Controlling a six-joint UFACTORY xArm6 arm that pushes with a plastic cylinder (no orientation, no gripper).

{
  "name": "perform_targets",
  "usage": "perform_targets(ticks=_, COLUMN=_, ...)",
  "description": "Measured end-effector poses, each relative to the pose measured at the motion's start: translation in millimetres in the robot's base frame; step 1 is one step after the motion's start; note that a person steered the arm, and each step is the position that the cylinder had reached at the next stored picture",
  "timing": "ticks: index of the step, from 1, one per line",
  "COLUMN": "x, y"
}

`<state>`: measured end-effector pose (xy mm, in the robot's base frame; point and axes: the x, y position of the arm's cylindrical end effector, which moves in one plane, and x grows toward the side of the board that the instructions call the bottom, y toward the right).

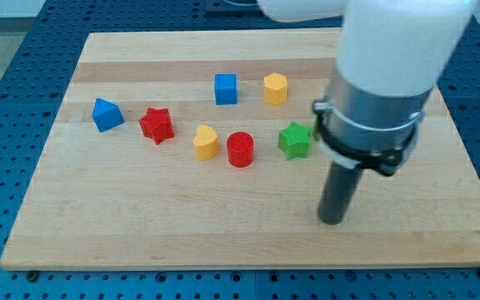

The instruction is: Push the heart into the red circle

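Observation:
The yellow heart (206, 142) lies near the board's middle. The red circle (240, 149) sits just to its right with a small gap between them. My tip (332, 220) rests on the board well to the lower right of both, below the green star (295, 140). The arm's white and grey body hides the board's upper right part.
A blue triangular block (106, 114) and a red star (157, 125) lie at the left. A blue cube (226, 88) and a yellow hexagon (276, 87) lie toward the top. The wooden board (98, 217) ends on a blue perforated table.

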<state>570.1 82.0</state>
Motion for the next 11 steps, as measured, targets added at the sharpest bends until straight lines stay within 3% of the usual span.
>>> perform_targets(ticks=3, x=0.0, y=-147.8)
perform_targets(ticks=4, x=-14.7, y=-167.8)
perform_targets(ticks=8, x=-45.0, y=-185.7)
perform_targets(ticks=11, x=-106.7, y=-186.5)
